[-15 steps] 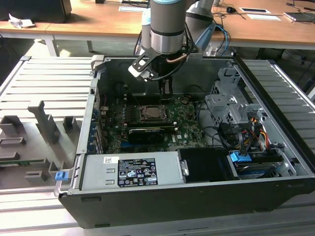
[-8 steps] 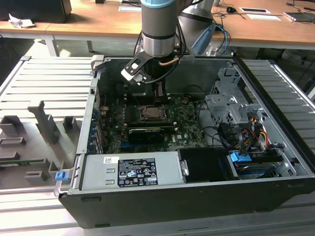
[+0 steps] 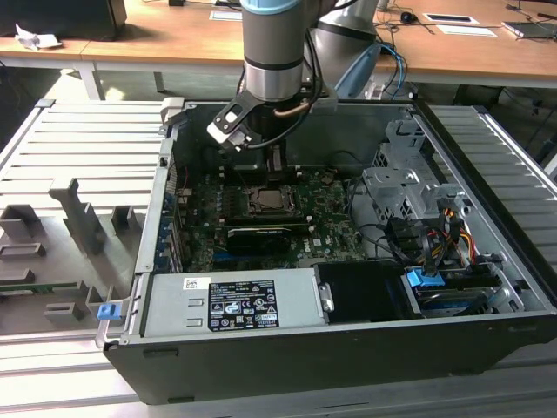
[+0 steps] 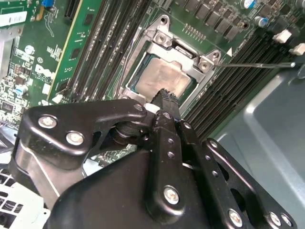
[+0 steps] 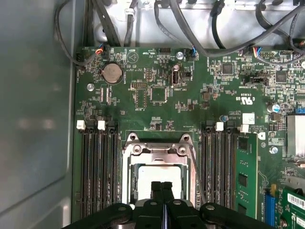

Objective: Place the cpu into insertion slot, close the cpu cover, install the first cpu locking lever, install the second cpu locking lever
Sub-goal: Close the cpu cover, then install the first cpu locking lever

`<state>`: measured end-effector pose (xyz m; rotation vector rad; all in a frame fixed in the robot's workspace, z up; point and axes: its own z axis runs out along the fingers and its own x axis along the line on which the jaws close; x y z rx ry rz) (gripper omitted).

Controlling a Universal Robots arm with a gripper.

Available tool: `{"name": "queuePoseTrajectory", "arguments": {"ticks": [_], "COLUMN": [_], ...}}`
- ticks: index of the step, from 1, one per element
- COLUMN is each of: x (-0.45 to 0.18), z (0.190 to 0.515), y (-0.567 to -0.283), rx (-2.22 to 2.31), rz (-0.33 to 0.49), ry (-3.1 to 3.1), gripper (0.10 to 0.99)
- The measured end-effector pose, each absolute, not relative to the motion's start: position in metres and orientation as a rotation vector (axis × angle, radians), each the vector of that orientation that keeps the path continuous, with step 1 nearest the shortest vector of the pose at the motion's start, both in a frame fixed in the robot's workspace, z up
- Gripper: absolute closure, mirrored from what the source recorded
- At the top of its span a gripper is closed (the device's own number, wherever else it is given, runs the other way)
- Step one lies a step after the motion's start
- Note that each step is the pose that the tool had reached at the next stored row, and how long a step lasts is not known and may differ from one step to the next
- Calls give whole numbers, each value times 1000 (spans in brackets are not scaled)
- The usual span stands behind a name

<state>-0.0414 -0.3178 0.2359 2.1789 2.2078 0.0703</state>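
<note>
The cpu [image 4: 164,78] lies silver face up in the insertion slot [image 3: 253,209] on the green board. The cpu cover [image 4: 188,53], a metal frame with a square window, lies flat around it. In the first wrist view the cpu [image 5: 155,172] shows through the cover [image 5: 157,150] as well. My gripper [image 4: 167,98] is shut with nothing between its fingers, its tips hovering over the cpu. It also appears as my gripper [image 5: 162,187] and, above the slot, my gripper [image 3: 275,167]. A thin lever rod [image 4: 257,64] sticks out sideways from the socket over the memory slots.
Black memory slots [image 5: 97,171] flank the socket on both sides. A long black card [image 3: 257,237] lies just in front of it, then the power supply [image 3: 235,303]. A drive cage [image 3: 405,187] with cables stands at the exterior view's right. The grey case wall [image 5: 33,119] runs close by.
</note>
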Motion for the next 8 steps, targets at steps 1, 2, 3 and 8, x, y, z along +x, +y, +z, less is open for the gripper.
{"name": "queuePoseTrajectory", "arguments": {"ticks": [1,2,3,8], "x": [-42,-44,-45,-54], "z": [236,236,235,235], "y": [-318,-318,-318,-318], "rx": [2179,2179,2179,2179], "rz": [71,70,71,71], "ry": [2208,2208,2208,2208], "gripper": [980,980,980,980]}}
